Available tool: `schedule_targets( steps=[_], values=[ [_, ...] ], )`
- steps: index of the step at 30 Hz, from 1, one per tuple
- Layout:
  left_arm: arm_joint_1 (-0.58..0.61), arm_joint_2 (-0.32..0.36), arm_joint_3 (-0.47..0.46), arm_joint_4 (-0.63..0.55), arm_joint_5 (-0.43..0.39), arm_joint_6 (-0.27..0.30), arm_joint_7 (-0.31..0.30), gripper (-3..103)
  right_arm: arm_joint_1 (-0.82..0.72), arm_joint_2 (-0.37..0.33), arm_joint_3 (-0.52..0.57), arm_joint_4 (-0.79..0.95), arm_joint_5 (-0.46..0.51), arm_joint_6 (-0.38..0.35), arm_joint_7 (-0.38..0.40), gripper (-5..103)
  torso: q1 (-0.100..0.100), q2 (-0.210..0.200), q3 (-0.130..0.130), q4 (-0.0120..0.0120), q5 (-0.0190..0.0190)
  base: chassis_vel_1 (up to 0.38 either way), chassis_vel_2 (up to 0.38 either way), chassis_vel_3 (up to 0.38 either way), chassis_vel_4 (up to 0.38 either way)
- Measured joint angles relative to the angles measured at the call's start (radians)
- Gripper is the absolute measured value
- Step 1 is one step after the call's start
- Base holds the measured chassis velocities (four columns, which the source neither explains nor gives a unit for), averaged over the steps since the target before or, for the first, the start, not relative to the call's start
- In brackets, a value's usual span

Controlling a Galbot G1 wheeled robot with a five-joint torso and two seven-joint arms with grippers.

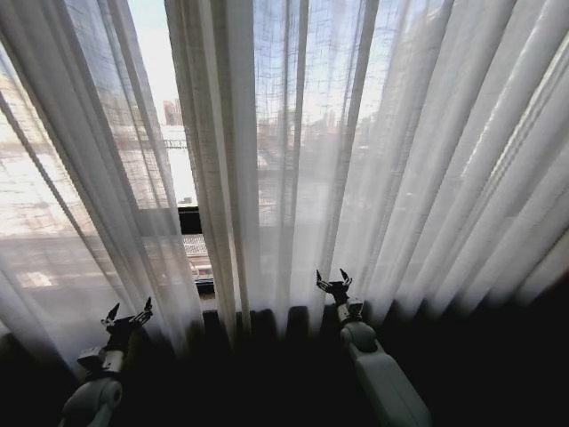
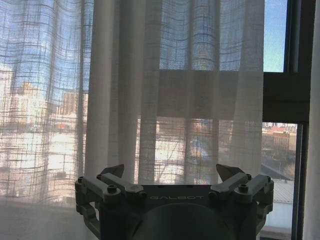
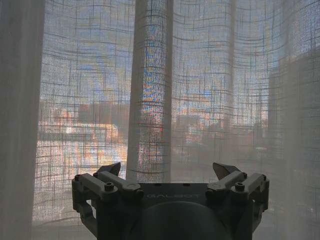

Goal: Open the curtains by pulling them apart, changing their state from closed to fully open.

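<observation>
Both end effectors, left (image 1: pixel 130 313) and right (image 1: pixel 333 279), hover released just before the curtains (image 1: pixel 293 160). Closing short of a pleat likely grabs nothing; sheer fabric may slip.

High-rise room, likely an apartment or hotel, marked by tall sheer white pleated curtains (image 1: pixel 293 160) hanging before a large dark-framed window (image 2: pixel 282 97), with city buildings and rooftops (image 2: pixel 280 142) spread far below under blue sky, and a dark sill along the glass

Head camera looks down from afar; wrist cameras face the curtains (image 1: pixel 293 160) close.
</observation>
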Motion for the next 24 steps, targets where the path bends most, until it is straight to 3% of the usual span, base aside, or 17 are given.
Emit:
schedule_targets(
  steps=[17,19,23,24],
  values=[
    [0.0,0.0,0.0,0.0,0.0,0.0,0.0,100,0.163,0.011,-0.107,-0.124,0.001,0.008,-0.029,101,0.0,0.0,0.0,0.0,0.0,0.0,0.0,0.0,0.0],
    [0.0,0.0,0.0,0.0,0.0,0.0,0.0,100,0.163,0.008,-0.119,-0.124,0.002,0.009,-0.034,97,0.0,0.0,0.0,0.0,0.0,0.0,0.0,0.0,0.0],
    [0.0,0.0,0.0,0.0,0.0,0.0,0.0,100,0.153,0.003,-0.136,-0.109,0.004,0.012,-0.04,77,0.0,0.0,0.0,0.0001,0.0,0.0,0.0,0.0,0.0],
    [0.0,0.0,0.0,0.0,0.0,0.0,0.0,100,0.151,0.003,-0.136,-0.106,0.004,0.012,-0.04,77,0.0,0.0,0.0,0.0,0.0,0.0,0.0,0.0,0.0]
  ],
)
